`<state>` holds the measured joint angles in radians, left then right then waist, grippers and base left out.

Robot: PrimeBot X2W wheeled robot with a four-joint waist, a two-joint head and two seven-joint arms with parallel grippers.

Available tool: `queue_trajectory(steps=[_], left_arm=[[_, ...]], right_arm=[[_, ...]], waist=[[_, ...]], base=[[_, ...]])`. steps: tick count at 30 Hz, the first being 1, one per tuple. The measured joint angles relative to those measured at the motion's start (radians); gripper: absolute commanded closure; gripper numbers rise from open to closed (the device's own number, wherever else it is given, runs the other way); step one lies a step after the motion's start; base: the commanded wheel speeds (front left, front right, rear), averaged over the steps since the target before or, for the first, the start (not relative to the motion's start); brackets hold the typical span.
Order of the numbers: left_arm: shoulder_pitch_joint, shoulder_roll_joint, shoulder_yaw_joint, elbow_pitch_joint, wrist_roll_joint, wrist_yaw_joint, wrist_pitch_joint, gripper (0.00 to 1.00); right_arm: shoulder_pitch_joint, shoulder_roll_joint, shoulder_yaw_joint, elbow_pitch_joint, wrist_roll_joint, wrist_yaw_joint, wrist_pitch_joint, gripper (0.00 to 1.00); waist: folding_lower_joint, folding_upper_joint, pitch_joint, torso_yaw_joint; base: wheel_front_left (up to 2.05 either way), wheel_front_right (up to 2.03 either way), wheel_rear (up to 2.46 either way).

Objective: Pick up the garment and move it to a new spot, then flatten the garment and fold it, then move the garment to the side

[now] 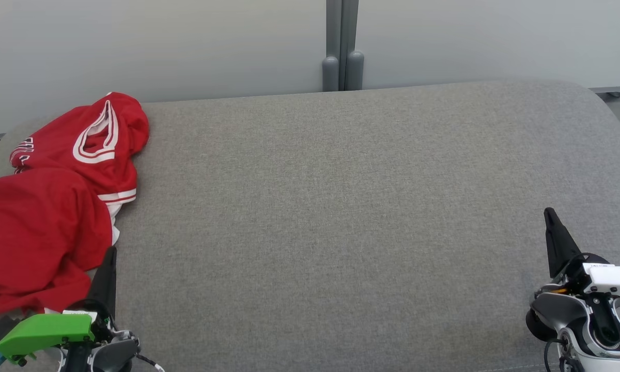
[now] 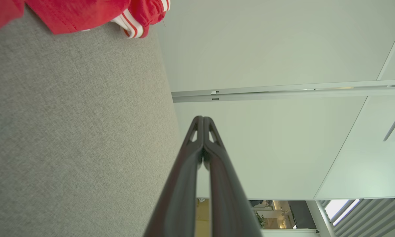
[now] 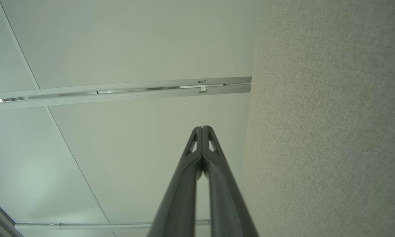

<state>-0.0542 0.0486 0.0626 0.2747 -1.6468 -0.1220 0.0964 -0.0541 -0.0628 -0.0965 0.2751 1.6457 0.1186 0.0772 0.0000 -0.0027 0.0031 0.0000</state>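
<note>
A crumpled red jersey (image 1: 51, 206) is seen heaped, not yet picked up. Just beside it the left gripper (image 1: 111, 253), and well to its right the right gripper (image 1: 549, 212), are held empty, fingers pressed together. These should be spread before a raised fold is pinched. A grey upholstered bench (image 1: 341, 206) is spread beneath the jersey; pale partition panels (image 1: 186, 41) are seen behind it.

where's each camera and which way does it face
Head view: on the head, facing forward and down at a crumpled red garment with white trim on a grey fabric surface; left gripper and right gripper at bottom.
Left wrist view: on that wrist, along its shut fingers, past the surface to a pale wall.
Right wrist view: likewise along its own shut fingers.
Shared: garment in head and left wrist views.
</note>
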Motion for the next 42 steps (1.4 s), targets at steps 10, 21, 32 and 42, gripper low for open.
queue_trajectory(steps=[10, 21, 32, 42], left_arm=[[0.0, 0.0, 0.0, 0.0, 0.0, 0.0, 0.0, 1.0], [0.0, 0.0, 0.0, 0.0, 0.0, 0.0, 0.0, 1.0], [0.0, 0.0, 0.001, 0.0, 0.0, 0.0, 0.0, 1.0], [0.0, 0.0, 0.001, 0.0, 0.0, 0.0, 0.0, 1.0]], right_arm=[[0.0, 0.0, -0.001, 0.0, 0.0, 0.0, 0.003, 1.0], [0.0, 0.0, -0.001, 0.0, 0.0, 0.0, 0.003, 1.0], [0.0, 0.0, -0.001, 0.0, 0.0, 0.0, 0.003, 1.0], [0.0, 0.0, -0.002, 0.0, -0.001, 0.0, 0.003, 1.0]], waist=[[0.0, 0.0, 0.0, 0.0], [0.0, 0.0, 0.0, 0.0], [0.0, 0.0, 0.0, 0.0], [0.0, 0.0, 0.0, 0.0]], base=[[0.0, 0.0, 0.0], [0.0, 0.0, 0.0], [0.0, 0.0, 0.0], [0.0, 0.0, 0.0]])
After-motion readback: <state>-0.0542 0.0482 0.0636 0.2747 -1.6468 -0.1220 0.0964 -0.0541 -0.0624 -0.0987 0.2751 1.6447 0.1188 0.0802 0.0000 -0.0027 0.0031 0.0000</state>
